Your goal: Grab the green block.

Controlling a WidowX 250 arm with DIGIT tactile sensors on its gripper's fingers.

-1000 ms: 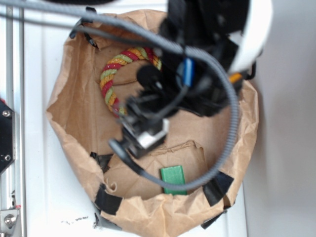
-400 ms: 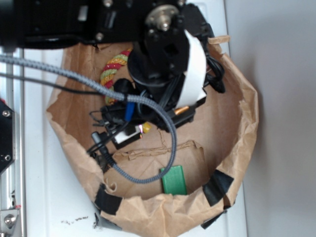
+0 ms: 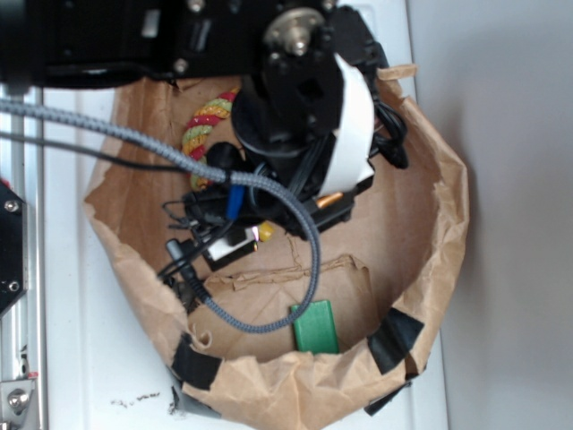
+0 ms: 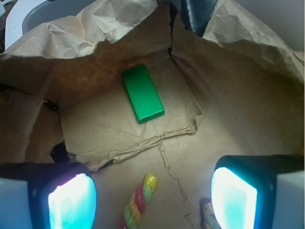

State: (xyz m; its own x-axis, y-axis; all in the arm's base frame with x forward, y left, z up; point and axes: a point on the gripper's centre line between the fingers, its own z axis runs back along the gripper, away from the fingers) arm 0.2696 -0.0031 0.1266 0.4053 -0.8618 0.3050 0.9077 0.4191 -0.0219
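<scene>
Inside the paper bag [image 4: 248,86], green block [image 4: 142,93] lying flat, well ahead of wide-spread, empty gripper [image 4: 152,191]

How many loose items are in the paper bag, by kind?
Green block: 1
Twisted rope toy: 1
Total: 2, both lying on the floor of the paper bag. The gripper is open and holds neither.
</scene>
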